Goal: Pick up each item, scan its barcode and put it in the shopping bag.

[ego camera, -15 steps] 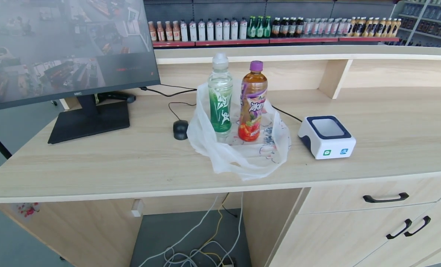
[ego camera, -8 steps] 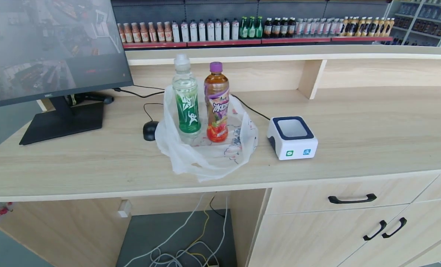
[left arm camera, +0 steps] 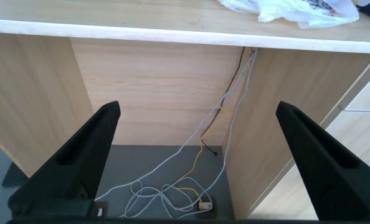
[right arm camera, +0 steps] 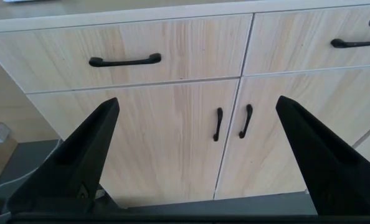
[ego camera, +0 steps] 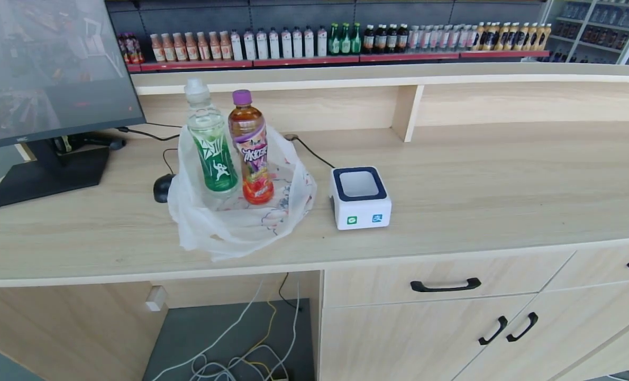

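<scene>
Two bottles stand upright inside a white plastic shopping bag (ego camera: 229, 228) on the wooden counter (ego camera: 478, 174): a clear one with a green label (ego camera: 211, 151) and a tea bottle with a purple cap (ego camera: 251, 151). Just right of the bag sits a white barcode scanner (ego camera: 360, 197) with a dark-rimmed window facing up. My left gripper (left arm camera: 197, 112) hangs open higher than the counter top, facing the knee space, with the bag's hem (left arm camera: 297, 11) at the top of its view. My right gripper (right arm camera: 197, 102) is open in front of the cabinet doors (right arm camera: 172, 143), holding nothing.
A monitor (ego camera: 44, 69) on a black stand is at the counter's left, with a black mouse (ego camera: 162, 188) beside the bag. A raised ledge (ego camera: 399, 74) runs along the back. Drawers with black handles (ego camera: 445, 286) are below on the right, loose cables (ego camera: 240, 354) on the floor.
The whole head picture has slid left, so the camera has turned or moved right. The bottles, bag and scanner keep their places on the counter.
</scene>
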Motion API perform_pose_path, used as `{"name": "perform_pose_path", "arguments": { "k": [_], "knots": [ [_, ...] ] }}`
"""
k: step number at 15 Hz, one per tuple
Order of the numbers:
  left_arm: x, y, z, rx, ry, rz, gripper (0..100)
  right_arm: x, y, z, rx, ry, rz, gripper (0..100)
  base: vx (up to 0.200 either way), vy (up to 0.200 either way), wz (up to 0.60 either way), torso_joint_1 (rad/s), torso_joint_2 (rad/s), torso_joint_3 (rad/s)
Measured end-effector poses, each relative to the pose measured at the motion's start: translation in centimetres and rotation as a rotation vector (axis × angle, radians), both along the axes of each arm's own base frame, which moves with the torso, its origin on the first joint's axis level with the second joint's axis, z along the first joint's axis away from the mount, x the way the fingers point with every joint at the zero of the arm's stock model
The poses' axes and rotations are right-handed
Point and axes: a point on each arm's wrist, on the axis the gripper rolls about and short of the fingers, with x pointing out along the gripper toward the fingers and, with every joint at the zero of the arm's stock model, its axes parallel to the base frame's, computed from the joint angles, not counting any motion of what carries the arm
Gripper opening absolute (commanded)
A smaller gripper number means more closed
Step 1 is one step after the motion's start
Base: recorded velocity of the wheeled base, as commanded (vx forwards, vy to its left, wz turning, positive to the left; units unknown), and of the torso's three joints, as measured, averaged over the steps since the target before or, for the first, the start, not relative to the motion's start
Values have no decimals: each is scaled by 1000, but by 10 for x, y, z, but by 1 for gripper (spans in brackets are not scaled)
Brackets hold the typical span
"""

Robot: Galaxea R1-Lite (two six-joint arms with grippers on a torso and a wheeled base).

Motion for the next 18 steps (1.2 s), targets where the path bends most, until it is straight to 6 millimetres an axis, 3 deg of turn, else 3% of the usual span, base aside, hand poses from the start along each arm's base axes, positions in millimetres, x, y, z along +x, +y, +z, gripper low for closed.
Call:
{"name": "perform_pose_path", "arguments": {
  "k": [6,18],
  "knots": [
    [0,0,0,0,2,0,100,0,0,0,-1,0,0,100,0,-200,0,3,2,3],
    [0,0,0,2,1,0,100,0,0,0,-1,0,1,100,0,0,0,0,0,0]
  ]
}}
